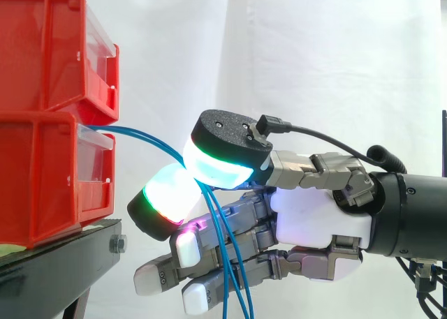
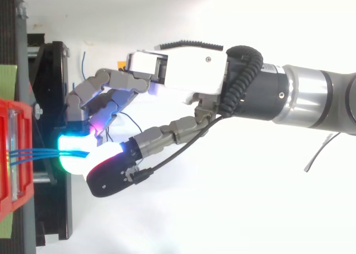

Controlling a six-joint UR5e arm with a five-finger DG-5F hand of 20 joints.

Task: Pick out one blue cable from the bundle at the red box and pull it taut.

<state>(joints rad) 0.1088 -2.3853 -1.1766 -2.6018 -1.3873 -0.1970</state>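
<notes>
1. Blue cables point(image 1: 150, 139) come out of the front of the lower red bin point(image 1: 42, 179), which sits under the upper red bin point(image 1: 49, 54) at the edge of the black stand point(image 1: 56, 263) nearest the hand.
2. The hand point(image 1: 314, 214) comes in from the right, just off that edge. It is clamped on the cables, with two glowing pads point(image 1: 216, 167) pressed together around them. The other fingers are loosely curled below and hold nothing.
3. In the top view about three blue strands point(image 2: 39, 154) run side by side from the bin into the pinch, so the hand seems to hold more than one.
4. Between the bin and the pinch the cables bow slightly, so they are not fully taut. Past the pinch the loose ends hang down across the lower fingers and out of the bottom of the side view.
5. Judged step: the grasp is made and the pull away from the bin is yet to do.
6. Risks:
   - Several cables get pulled instead of one, because the strands lie too close together in the pinch.
   - The thin cable slips through the rounded pads if the squeeze is light.
   - The dangling ends snag on the lower fingers during the pull.
   - A hard pull could drag or tip the lower bin off the stand's edge, or yank the cable out of wherever it is fixed, which the views hide.
</notes>
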